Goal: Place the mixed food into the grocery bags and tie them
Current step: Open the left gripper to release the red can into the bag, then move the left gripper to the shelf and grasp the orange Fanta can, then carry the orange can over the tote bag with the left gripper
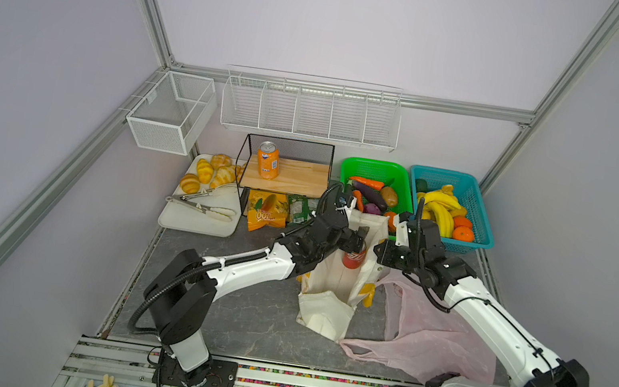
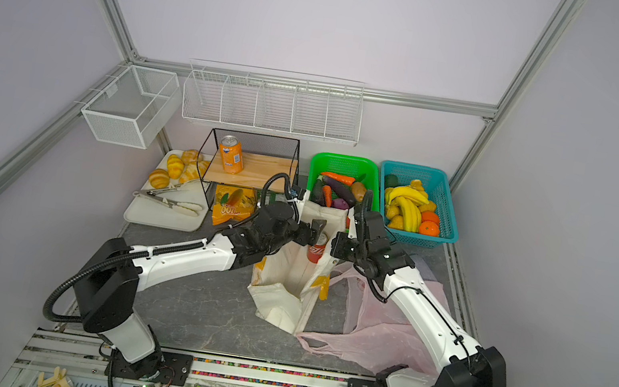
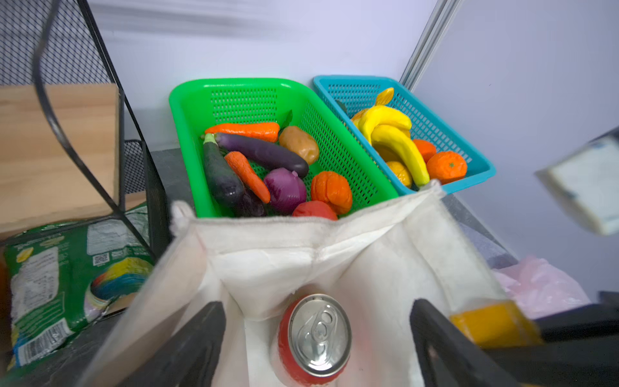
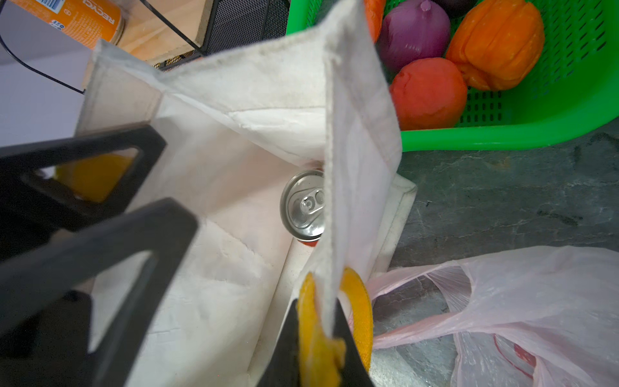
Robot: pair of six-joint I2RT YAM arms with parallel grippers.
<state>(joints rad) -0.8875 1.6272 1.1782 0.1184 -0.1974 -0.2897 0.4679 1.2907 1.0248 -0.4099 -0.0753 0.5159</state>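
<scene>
Left gripper: spread wide, grips nothing, hangs over the open mouth of the cream canvas tote with yellow handles. Flanks, without touching, the red cola can with the silver lid, a clear gap on each side. Red cola can: down inside the tote, lid turned toward the mouth, leaning on the cream lining.

Right gripper: pressed together, pinches the tote's rim right where a yellow handle is sewn on; cloth wall standing up from the pinch. In both top views, close beside the left gripper over the tote, just in front of the green plastic basket.

Thin translucent pink plastic bag: flat and crumpled on the grey marbled tabletop, just beside the tote, partly under the right arm.

Orange soda can: upright on the wooden shelf board inside the black wire-mesh frame, well apart from both bags.

Small round orange toy fruits: in the blue plastic basket, beside yellow toy bananas. Green plastic basket: side by side with the blue one, filled with purple aubergines, orange carrots and a brown potato.

Golden croissants: on the white tray, left of the shelf.
</scene>
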